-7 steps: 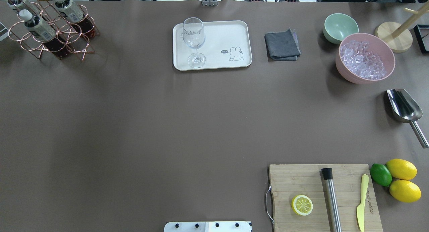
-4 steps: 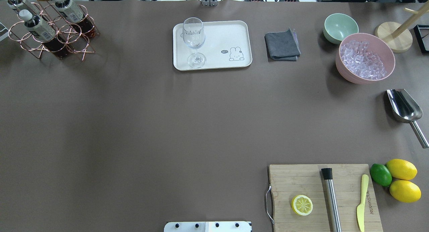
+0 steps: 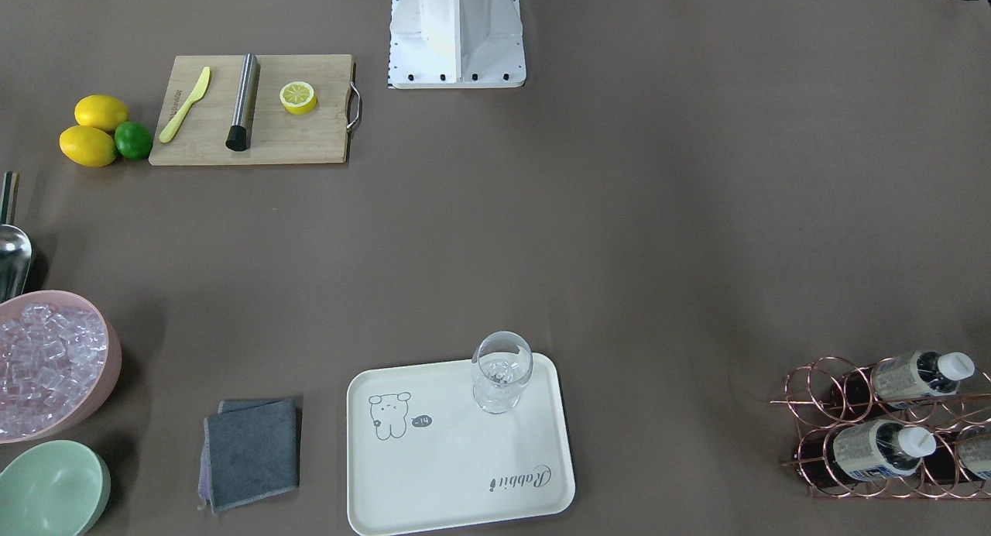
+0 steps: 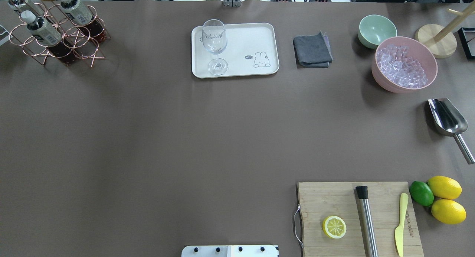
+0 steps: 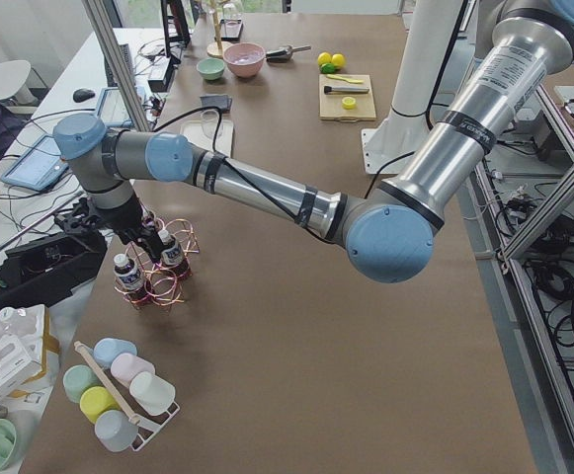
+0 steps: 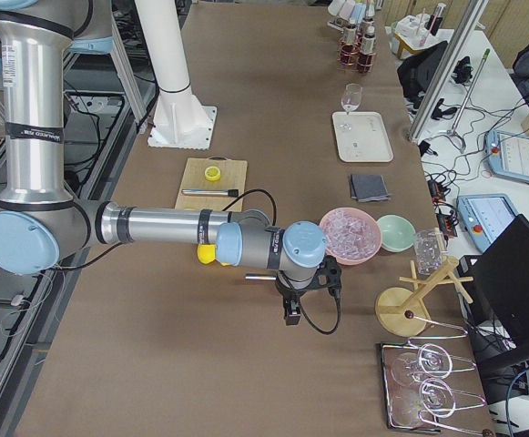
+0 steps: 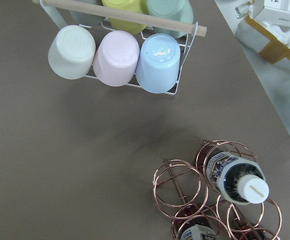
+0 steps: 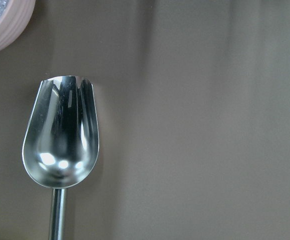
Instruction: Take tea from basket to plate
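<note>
Exterior left view showed the left hand low over the rose-gold wire basket; it was open. Directly beneath it, a small clear tea bottle sat in its ring. The cream rectangular plate lay well away from it. A tilted lift might have snagged the wire and toppled the basket. The clear stemmed glass on the plate risked a knock.

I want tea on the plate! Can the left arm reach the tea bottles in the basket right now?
Probably yes. The left arm holds its jaws above the basket, and its wrist camera looks straight down on a tea bottle with nothing over it.
</note>
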